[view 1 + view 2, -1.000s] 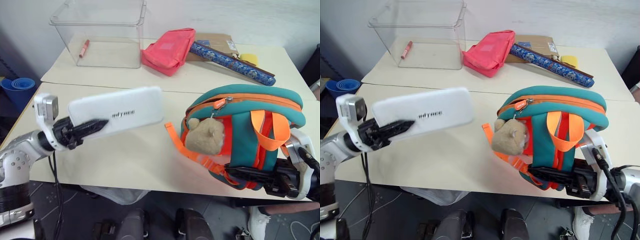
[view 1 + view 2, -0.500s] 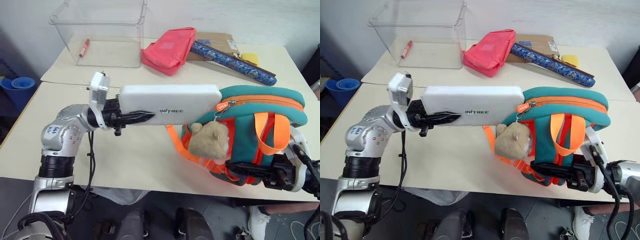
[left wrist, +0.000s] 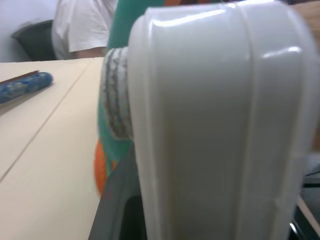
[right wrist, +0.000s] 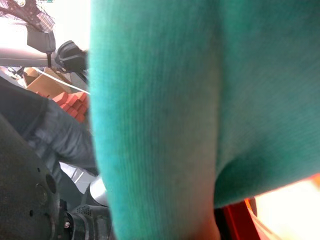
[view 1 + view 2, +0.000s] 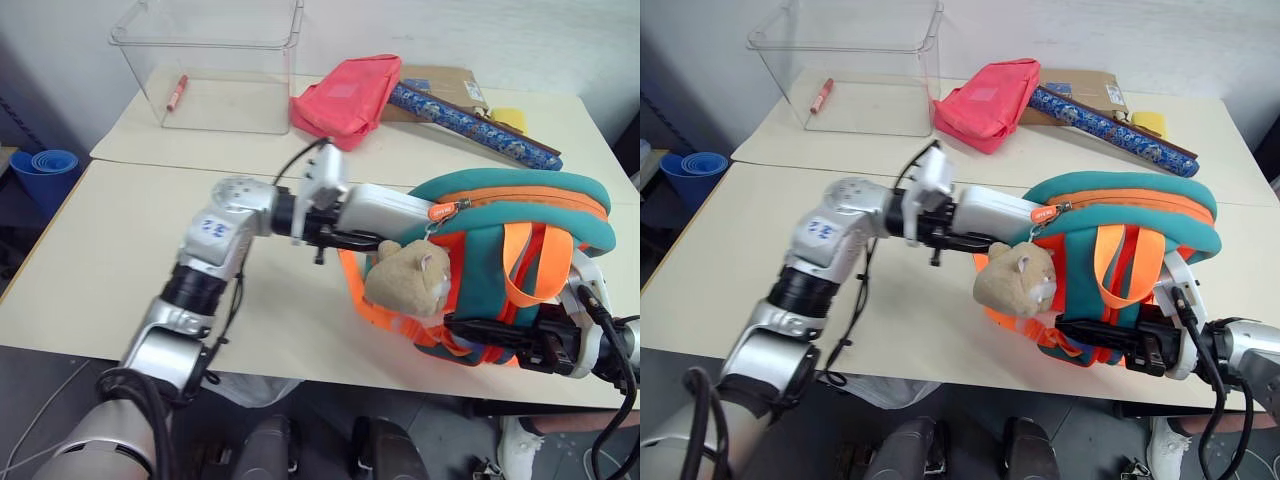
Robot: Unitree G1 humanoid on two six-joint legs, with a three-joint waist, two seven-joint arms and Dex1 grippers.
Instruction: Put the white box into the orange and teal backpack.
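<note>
White box (image 5: 385,212) pinched in my left gripper (image 5: 345,237), its far end at the zip mouth of the orange and teal backpack (image 5: 520,262). Right gripper (image 5: 478,328), fingers pressed together, clamps the bag's lower edge. Risk: box snags on zip trim and shoves the bag along the table (image 5: 100,260).

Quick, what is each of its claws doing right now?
Left gripper: closed on the white box.
Right gripper: shut on the backpack.

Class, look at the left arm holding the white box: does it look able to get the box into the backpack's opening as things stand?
Probably yes: the white box in the left gripper already has one end at the backpack zip opening, nothing between them.
</note>
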